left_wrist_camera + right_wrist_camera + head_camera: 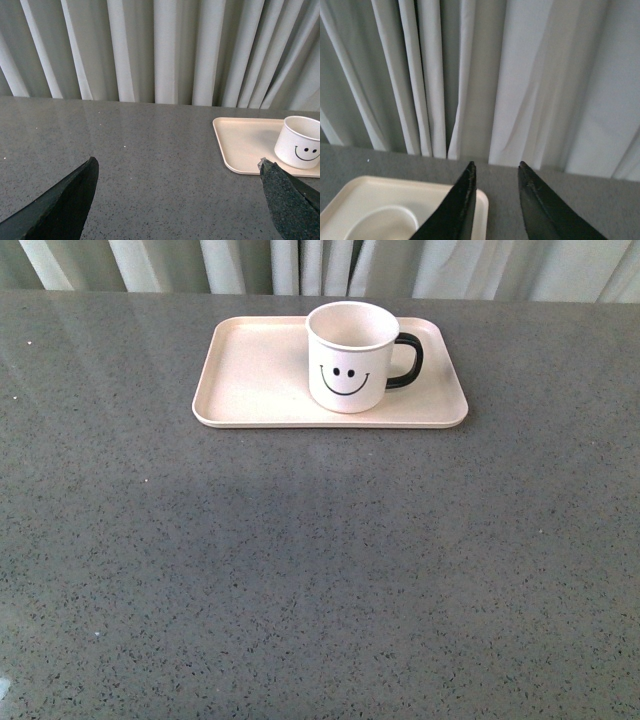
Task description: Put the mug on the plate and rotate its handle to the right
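Stands upright on the plate [250,370] near the table's [300,570] far edge: mug [348,355], handle [408,360] already pointing right. Nearer it, right tool [495,172], slightly parted, empty; left tool [175,200] wide open, empty.

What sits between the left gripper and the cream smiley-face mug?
Only bare speckled grey countertop and a strip of the pale pink-beige rectangular tray, as the left wrist view shows. The left gripper is open; the cream smiley-face mug stands on the tray.

Cream mug [348,358], black smiley, black handle [408,361]; pink-beige plate [250,375].
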{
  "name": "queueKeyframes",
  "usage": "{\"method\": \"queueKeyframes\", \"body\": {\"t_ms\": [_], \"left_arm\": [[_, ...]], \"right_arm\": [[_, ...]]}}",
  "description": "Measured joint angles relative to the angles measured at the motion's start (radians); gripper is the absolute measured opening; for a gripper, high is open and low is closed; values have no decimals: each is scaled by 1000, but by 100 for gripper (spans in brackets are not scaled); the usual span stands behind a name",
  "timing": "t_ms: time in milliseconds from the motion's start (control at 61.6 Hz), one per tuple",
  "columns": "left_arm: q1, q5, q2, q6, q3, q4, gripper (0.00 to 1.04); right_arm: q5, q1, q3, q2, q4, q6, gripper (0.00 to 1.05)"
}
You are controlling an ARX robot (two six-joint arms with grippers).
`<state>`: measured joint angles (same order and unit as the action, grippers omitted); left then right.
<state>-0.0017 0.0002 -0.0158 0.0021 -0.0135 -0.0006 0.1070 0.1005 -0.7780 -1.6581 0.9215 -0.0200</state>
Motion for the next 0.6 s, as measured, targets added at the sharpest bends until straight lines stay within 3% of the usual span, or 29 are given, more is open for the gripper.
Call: {"method": "queueKeyframes", "body": {"t_ms": [114,601], "left_arm": [[0,0,0,0,0,0,96],[0,0,0,0,0,0,96]], "right_arm": [[-22,-11,155,63,40,4,1],[-106,-99,588,478,58,10,2]]}}
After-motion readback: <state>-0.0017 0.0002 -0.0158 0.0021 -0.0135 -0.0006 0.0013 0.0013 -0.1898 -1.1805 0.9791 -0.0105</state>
